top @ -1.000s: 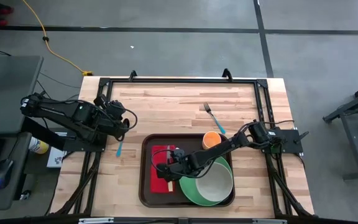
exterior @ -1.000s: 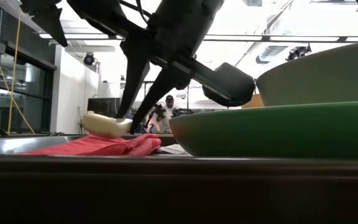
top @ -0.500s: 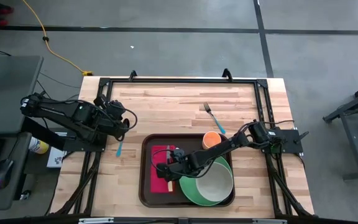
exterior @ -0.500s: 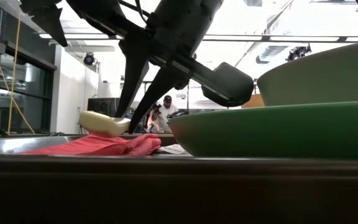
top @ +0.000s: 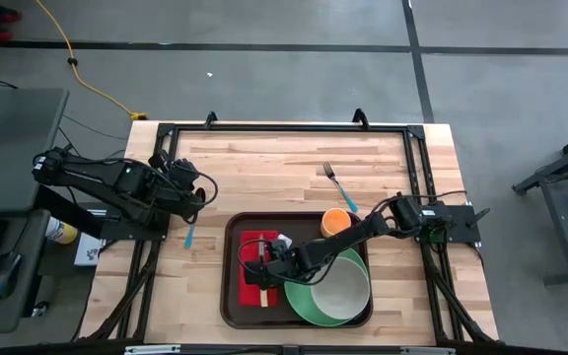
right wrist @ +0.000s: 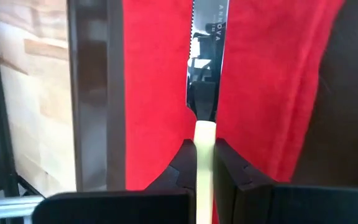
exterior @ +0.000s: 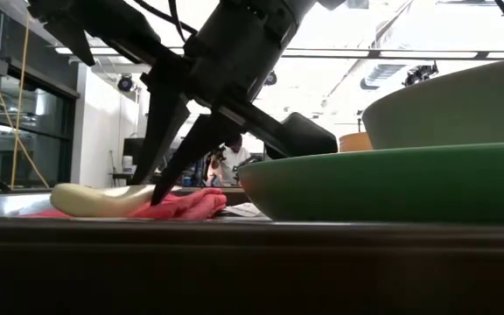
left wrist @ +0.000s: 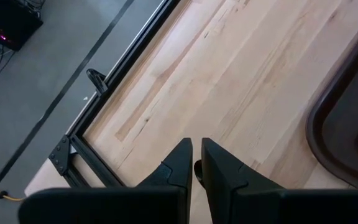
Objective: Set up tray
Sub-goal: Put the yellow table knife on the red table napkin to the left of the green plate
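Step in hand, as we judge it: laying the knife (right wrist: 205, 74) on the red napkin (top: 255, 258) inside the tray (top: 233, 296). The right hand (top: 264, 269) is low over the napkin, its fingers (right wrist: 225, 167) closed on the knife's cream handle, the serrated blade running straight out ahead of it. From table height the handle looks down on the cloth, or very nearly; we cannot tell if any gap is left.

The tray, dark brown with a raised rim, lies directly under the right hand at the near middle of the table (top: 264, 168). Just beside the hand, on the tray, a green plate (top: 309, 301) carries a pale bowl (top: 341, 289); an orange cup (top: 335, 222) stands behind them at the tray's far edge.

Next move, in our view: spread the fingers, then lift straight up so they do not drag knife or cloth askew.

The left hand (top: 197, 193) waits well apart, over bare wood beyond the tray's rim, fingers nearly together and holding nothing. A small blue utensil (top: 189, 235) lies just by it; a blue-handled fork (top: 336, 182) lies on the wood well beyond the cup.

Surface: pale butcher-block in a black frame. Room: grey floor with dark lines, a yellow cable (top: 79, 67), and a person (exterior: 231, 157) far off.
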